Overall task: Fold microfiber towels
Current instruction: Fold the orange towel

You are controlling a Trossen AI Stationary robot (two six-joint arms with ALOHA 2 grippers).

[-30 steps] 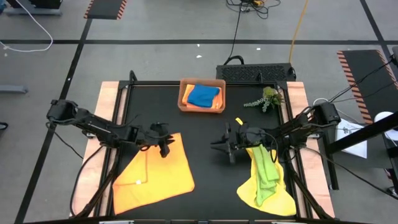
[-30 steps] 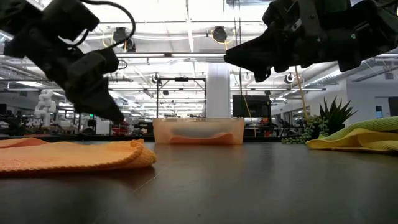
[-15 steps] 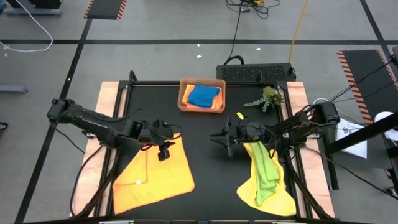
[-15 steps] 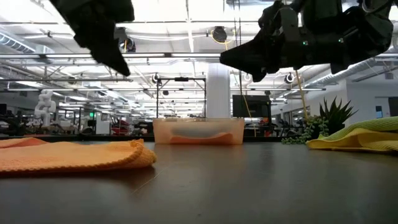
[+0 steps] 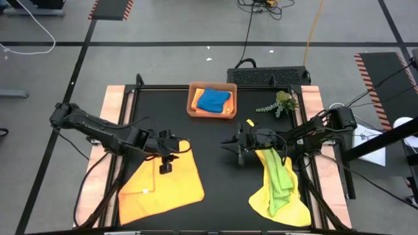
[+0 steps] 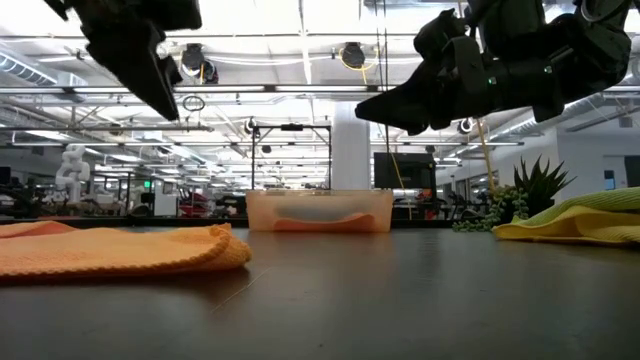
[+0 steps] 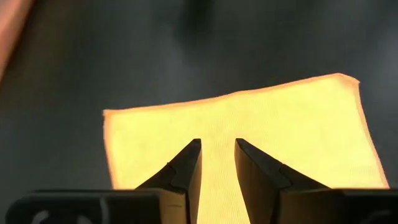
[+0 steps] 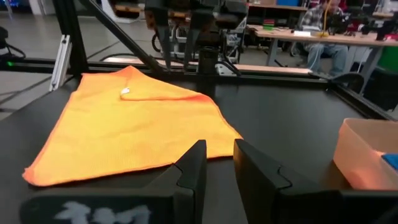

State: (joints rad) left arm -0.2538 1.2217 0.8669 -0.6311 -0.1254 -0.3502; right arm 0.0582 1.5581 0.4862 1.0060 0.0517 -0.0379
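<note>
Yellow towel (image 5: 279,203) partly under green towel (image 5: 279,175), orange towel (image 6: 110,250) cut off

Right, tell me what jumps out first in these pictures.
The big orange towel spread flat on the near left of the black table, with the left gripper, slightly open and empty, hanging over it. Opposite, a lime green towel lies draped over a yellow towel, beside the right gripper. At the back, a tray holds a blue towel.

In the high view a spread towel (image 5: 160,184) lies lower left on the table (image 5: 215,134), a heap of towels (image 5: 279,186) lower right, a tray (image 5: 211,100) holding another towel (image 5: 213,100) upper centre, a plant sprig (image 5: 277,104) right of it.
</note>
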